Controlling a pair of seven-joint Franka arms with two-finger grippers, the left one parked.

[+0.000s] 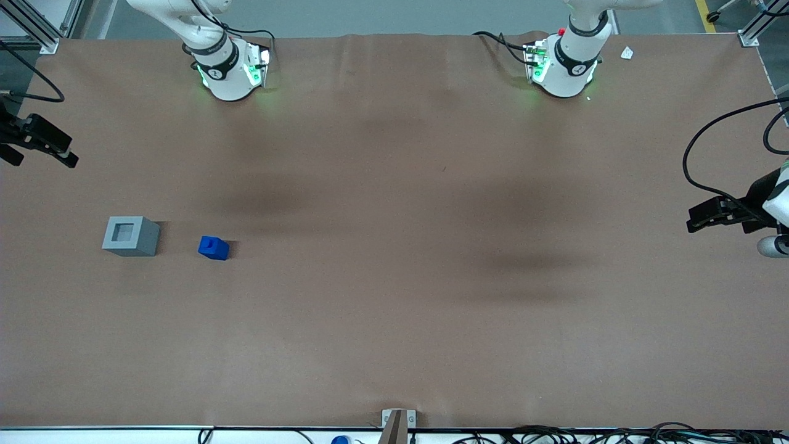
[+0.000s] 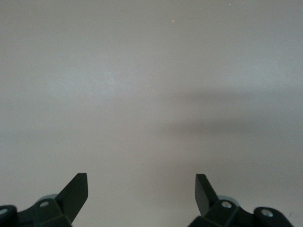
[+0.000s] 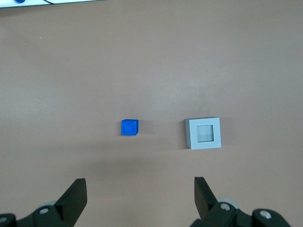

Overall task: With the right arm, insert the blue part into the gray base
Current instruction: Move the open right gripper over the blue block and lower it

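The blue part (image 1: 213, 247) lies on the brown table, stub up, beside the gray base (image 1: 130, 235), with a gap of about one base width between them. The base stands upright, its square socket facing up and empty. The right arm's gripper (image 1: 40, 154) hangs at the working arm's end of the table, farther from the front camera than both blocks and touching nothing. In the right wrist view the gripper (image 3: 140, 184) is open and empty, well above the table, with the blue part (image 3: 129, 127) and the gray base (image 3: 204, 133) below it.
The two arm bases (image 1: 228, 68) (image 1: 564, 61) stand at the table's edge farthest from the front camera. A small white scrap (image 1: 627, 53) lies near the parked arm's base. A metal bracket (image 1: 397, 422) and cables (image 1: 585, 435) sit at the table's nearest edge.
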